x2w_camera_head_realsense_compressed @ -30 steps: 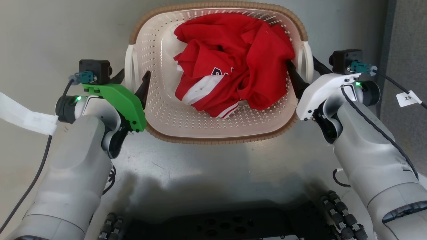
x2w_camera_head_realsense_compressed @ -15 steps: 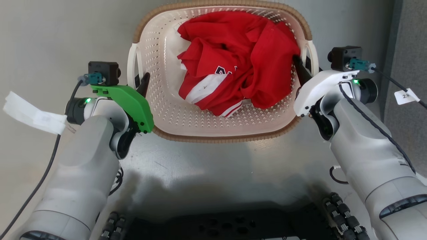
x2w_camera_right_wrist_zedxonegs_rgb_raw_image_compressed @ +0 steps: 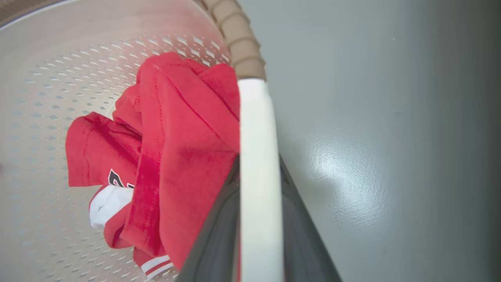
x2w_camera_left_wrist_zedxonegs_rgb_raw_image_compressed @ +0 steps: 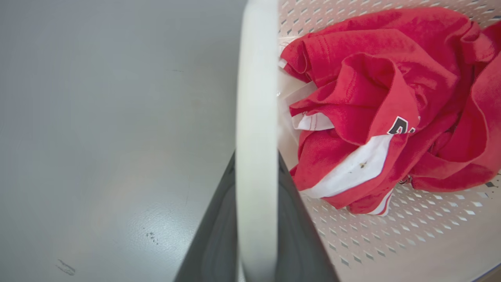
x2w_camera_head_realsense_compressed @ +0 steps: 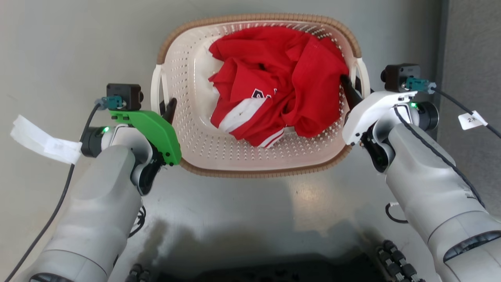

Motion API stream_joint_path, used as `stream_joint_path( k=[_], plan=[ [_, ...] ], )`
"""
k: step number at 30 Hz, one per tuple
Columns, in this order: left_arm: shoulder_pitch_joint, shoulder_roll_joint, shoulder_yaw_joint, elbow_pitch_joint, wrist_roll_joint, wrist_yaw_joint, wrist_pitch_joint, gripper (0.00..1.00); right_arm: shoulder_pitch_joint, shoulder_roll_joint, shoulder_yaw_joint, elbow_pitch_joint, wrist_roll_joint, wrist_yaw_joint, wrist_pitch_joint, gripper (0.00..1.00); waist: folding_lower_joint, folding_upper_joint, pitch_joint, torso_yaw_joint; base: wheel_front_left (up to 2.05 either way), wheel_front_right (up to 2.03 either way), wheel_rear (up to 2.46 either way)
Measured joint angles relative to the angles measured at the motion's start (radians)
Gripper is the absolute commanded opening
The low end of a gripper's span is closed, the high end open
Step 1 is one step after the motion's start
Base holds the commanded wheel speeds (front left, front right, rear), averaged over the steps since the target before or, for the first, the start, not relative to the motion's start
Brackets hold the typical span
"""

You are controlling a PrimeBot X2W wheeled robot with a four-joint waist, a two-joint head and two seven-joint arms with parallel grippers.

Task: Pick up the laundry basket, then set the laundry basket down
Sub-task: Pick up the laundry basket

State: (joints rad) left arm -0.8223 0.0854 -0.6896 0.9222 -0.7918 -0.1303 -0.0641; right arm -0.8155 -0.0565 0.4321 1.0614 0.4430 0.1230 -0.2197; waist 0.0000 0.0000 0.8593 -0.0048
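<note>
1. Grey, smooth floor (x2w_camera_head_realsense_compressed: 78, 43) with a soft sheen spreads under the whole scene. A darker grey strip (x2w_camera_head_realsense_compressed: 469, 35) runs down the far right of the head view.
2. The robot's dark base (x2w_camera_head_realsense_compressed: 274, 272) shows at the bottom edge of the head view and casts a shadow on the floor ahead of it.
3. The laundry basket (x2w_camera_head_realsense_compressed: 195, 129) sits centred in front of the robot between its two arms. It is cream-white and perforated, with a brown woven-look rim (x2w_camera_head_realsense_compressed: 254, 17). Whether its bottom touches the floor cannot be told.
4. Inside it lies one crumpled red garment (x2w_camera_head_realsense_compressed: 282, 78) with white panels and dark lettering, heaped toward the robot's right side of the basket.
5. The left gripper (x2w_camera_head_realsense_compressed: 166, 105) straddles the left loop handle (x2w_camera_left_wrist_zedxonegs_rgb_raw_image_compressed: 256, 117). Its dark fingers (x2w_camera_left_wrist_zedxonegs_rgb_raw_image_compressed: 219, 243) are closed against the white band, one inside the basket and one outside.
6. The right gripper (x2w_camera_head_realsense_compressed: 352, 81) clamps the right loop handle (x2w_camera_right_wrist_zedxonegs_rgb_raw_image_compressed: 258, 156) the same way. Its inner finger (x2w_camera_right_wrist_zedxonegs_rgb_raw_image_compressed: 219, 235) lies against the red cloth.
7. A white paper tag (x2w_camera_head_realsense_compressed: 39, 139) hangs from the left arm's cable, and a smaller tag (x2w_camera_head_realsense_compressed: 469, 119) hangs from the right arm's cable.
</note>
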Motion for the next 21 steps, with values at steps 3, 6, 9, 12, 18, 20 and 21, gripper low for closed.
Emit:
stream_joint_path(
  k=[3, 6, 9, 12, 18, 20, 21],
  plan=[
    [0.008, 0.000, -0.012, 0.008, -0.016, 0.000, 0.000, 0.00, 0.009, 0.000, 0.021, 0.003, 0.025, 0.000, 0.000, 0.00, 0.0000, 0.0000, -0.035, -0.002, 0.00, 0.00, 0.00],
    [0.018, 0.000, -0.017, 0.013, -0.050, 0.000, 0.001, 0.00, 0.018, -0.001, 0.042, 0.003, 0.055, 0.000, 0.000, 0.00, 0.0000, 0.0000, -0.073, -0.004, 0.00, 0.00, 0.00],
    [0.039, 0.000, -0.026, 0.028, -0.067, 0.000, 0.012, 0.00, 0.035, -0.002, 0.074, 0.003, 0.080, 0.000, 0.005, 0.00, 0.0000, 0.0000, -0.113, -0.007, 0.00, 0.00, 0.00],
    [0.062, 0.000, -0.036, 0.039, -0.082, 0.000, 0.030, 0.00, 0.054, -0.003, 0.101, 0.002, 0.114, -0.001, 0.029, 0.00, 0.0000, 0.0000, -0.154, -0.009, 0.00, 0.00, 0.00],
    [0.093, 0.001, -0.059, 0.049, -0.127, 0.000, 0.059, 0.00, 0.075, -0.007, 0.149, 0.002, 0.169, -0.002, 0.082, 0.00, 0.0000, 0.0000, -0.237, -0.016, 0.00, 0.00, 0.00],
    [0.102, 0.002, -0.065, 0.053, -0.129, 0.000, 0.068, 0.00, 0.084, -0.007, 0.161, 0.002, 0.185, -0.002, 0.096, 0.00, 0.0000, 0.0000, -0.265, -0.018, 0.00, 0.00, 0.00],
    [0.108, 0.002, -0.068, 0.055, -0.132, 0.000, 0.074, 0.00, 0.089, -0.007, 0.166, 0.002, 0.191, -0.003, 0.104, 0.00, 0.0000, 0.0000, -0.279, -0.019, 0.00, 0.00, 0.00]
  ],
)
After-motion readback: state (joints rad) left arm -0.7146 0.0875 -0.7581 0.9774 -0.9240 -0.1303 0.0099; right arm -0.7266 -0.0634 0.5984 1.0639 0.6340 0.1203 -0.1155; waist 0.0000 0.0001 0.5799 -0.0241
